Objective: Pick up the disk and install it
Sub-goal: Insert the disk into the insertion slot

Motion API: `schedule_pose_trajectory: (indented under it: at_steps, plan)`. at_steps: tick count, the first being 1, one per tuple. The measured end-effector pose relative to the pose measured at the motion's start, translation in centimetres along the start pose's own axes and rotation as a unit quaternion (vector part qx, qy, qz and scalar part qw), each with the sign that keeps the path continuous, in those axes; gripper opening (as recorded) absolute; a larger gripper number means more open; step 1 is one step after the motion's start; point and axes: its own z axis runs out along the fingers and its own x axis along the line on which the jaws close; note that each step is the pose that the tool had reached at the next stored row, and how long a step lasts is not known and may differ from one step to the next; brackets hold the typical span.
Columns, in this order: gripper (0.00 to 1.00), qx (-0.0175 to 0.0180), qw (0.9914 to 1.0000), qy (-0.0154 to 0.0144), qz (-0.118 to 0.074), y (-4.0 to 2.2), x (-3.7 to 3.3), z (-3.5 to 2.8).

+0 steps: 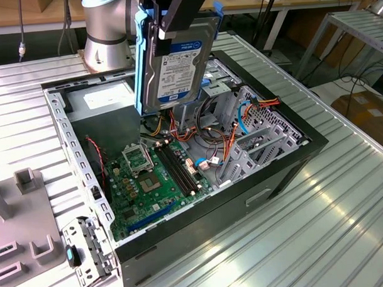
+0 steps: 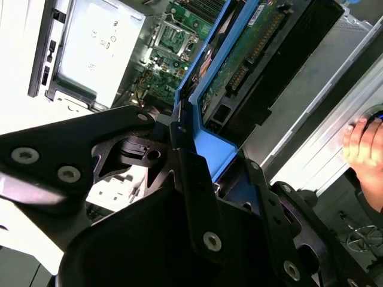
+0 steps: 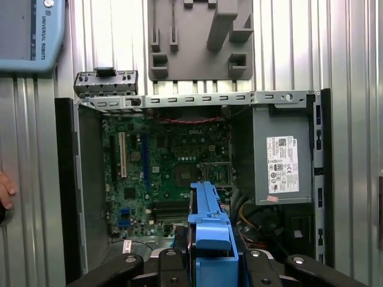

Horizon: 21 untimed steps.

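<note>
In the exterior view the disk (image 1: 176, 65), a silver drive with a blue and white label and blue side rails, hangs upright above the open computer case (image 1: 287, 171). My gripper (image 1: 173, 21) is shut on its top edge from above. The disk's lower end is over the cables between the motherboard (image 1: 155, 176) and the metal drive bay (image 1: 240, 101). In the first wrist view the disk's blue rail (image 3: 209, 224) sits between my black fingers (image 3: 172, 263), over the motherboard (image 3: 173, 161). In the second wrist view the blue rail (image 2: 209, 140) and the disk's circuit side (image 2: 251, 54) show.
A grey box with a white sticker (image 1: 102, 99) (image 3: 281, 161) fills the case's far corner. A grey cage (image 1: 85, 251) and a grey fixture (image 1: 25, 244) (image 3: 197, 42) lie beside the case. A person's hand (image 2: 362, 143) (image 3: 5, 190) rests on the ribbed table (image 1: 320, 221).
</note>
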Motion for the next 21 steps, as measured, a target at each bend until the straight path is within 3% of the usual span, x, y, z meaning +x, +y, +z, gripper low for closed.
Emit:
schedule_pose_trajectory:
  at_steps: [12, 21]
  plan:
    - [0.37, 0.0000, 1.00000, 0.0000, 0.000, -0.17, 0.38, 0.04]
    - [0.37, 0.0000, 1.00000, 0.0000, 0.001, -0.44, 1.65, 0.11]
